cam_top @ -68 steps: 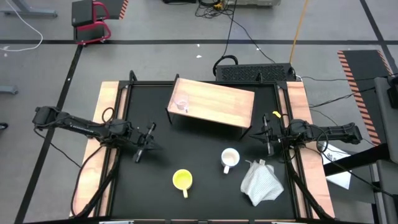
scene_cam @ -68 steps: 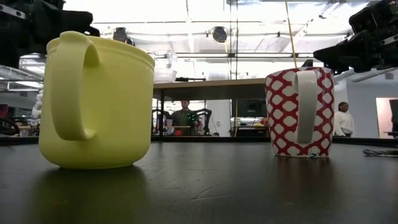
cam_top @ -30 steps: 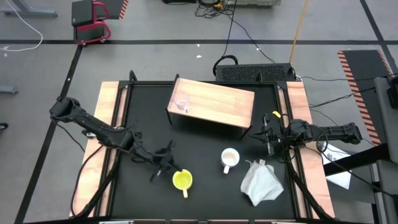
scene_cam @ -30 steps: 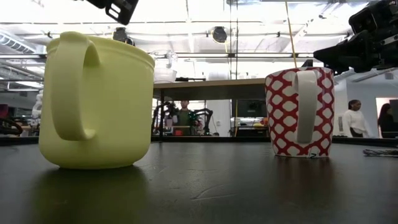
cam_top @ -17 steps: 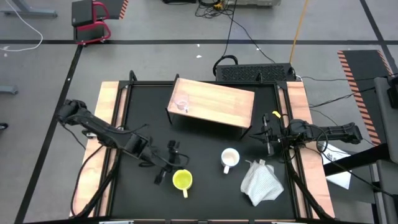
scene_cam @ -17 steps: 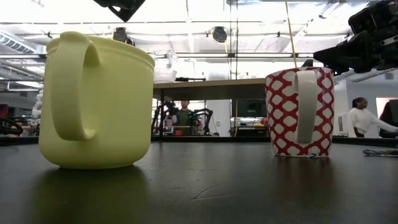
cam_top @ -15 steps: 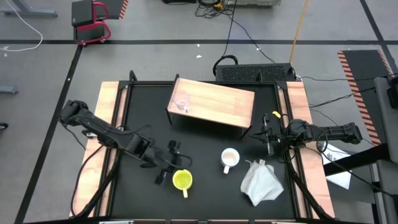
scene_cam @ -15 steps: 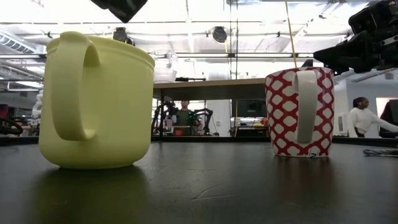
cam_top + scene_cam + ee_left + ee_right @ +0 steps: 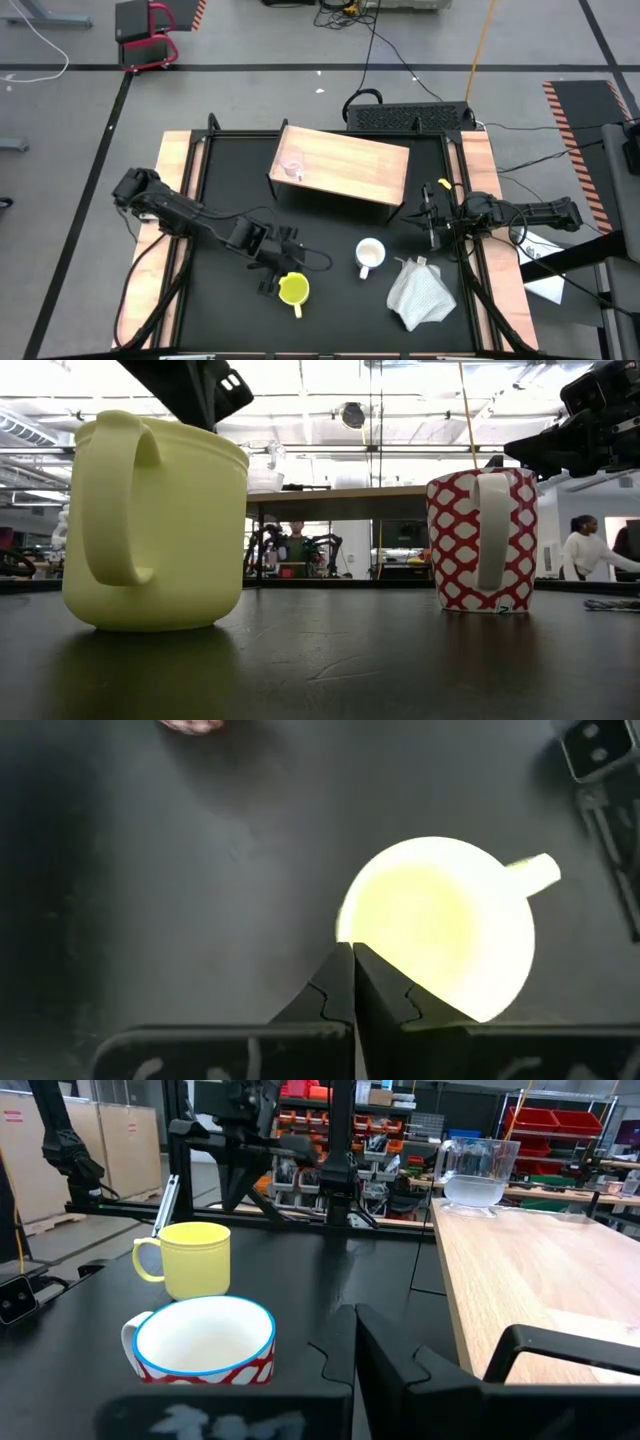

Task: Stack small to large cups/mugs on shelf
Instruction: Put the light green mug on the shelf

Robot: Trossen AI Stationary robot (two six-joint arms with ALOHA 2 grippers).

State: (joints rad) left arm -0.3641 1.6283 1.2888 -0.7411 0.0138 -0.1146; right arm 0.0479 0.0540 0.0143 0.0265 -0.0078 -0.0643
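The yellow mug [image 9: 292,289] stands upright on the black table, its handle toward the near edge; it also shows in the low view [image 9: 155,525]. My left gripper [image 9: 281,271] is shut and points down, its fingertips [image 9: 352,952] over the mug's rim on the side toward the table's left. The white mug with a red pattern [image 9: 369,255] stands to the right of it. The clear glass cup [image 9: 292,168] stands on the left end of the wooden shelf [image 9: 350,165]. My right gripper [image 9: 352,1320] is shut and empty at the table's right edge [image 9: 430,222]. My left gripper comes from above, pointing down, with its shut fingertips [image 9: 345,970] at the yellow mug's rim [image 9: 345,920]. I cannot tell whether they touch the rim. The mug stands upright on the table.
A crumpled white cloth [image 9: 420,292] lies at the near right, next to the patterned mug. Pale wooden strips [image 9: 175,200] run along both sides of the table. People show in the room beyond the far edge [image 9: 585,550].
My left gripper has gone toward the table's right and near edges, and down, to the yellow mug, and now stands over its rim. The mugs, the glass cup and my right arm have kept still.
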